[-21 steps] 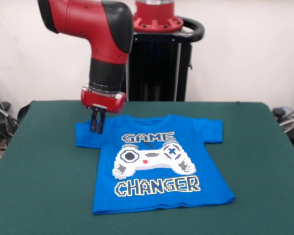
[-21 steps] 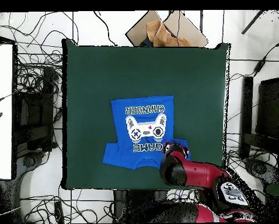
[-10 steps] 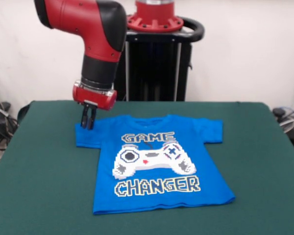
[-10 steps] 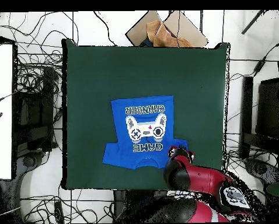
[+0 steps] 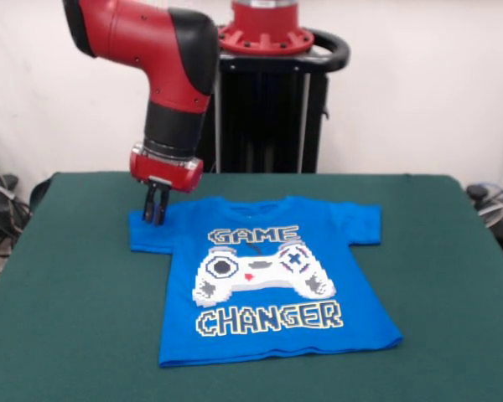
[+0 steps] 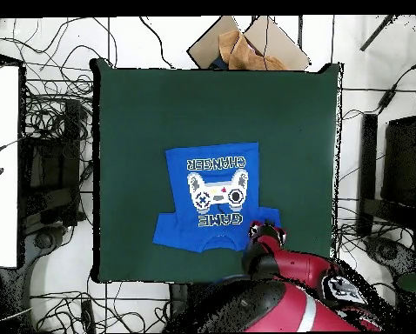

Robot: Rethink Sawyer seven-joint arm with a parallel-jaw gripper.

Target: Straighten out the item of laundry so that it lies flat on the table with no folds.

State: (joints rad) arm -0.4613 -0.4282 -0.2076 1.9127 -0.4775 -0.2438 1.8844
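The gripper (image 5: pixel 155 218), fingers pressed together, hides part of the T-shirt (image 5: pixel 268 276) sleeve on the table (image 5: pixel 67 318).

In the overhead view the arm (image 6: pixel 285 287) covers the gripper and the sleeve beneath it. In the front view the gripper (image 5: pixel 155 216) shows at that sleeve of the T-shirt (image 5: pixel 260 285), fingers too small to judge contact.
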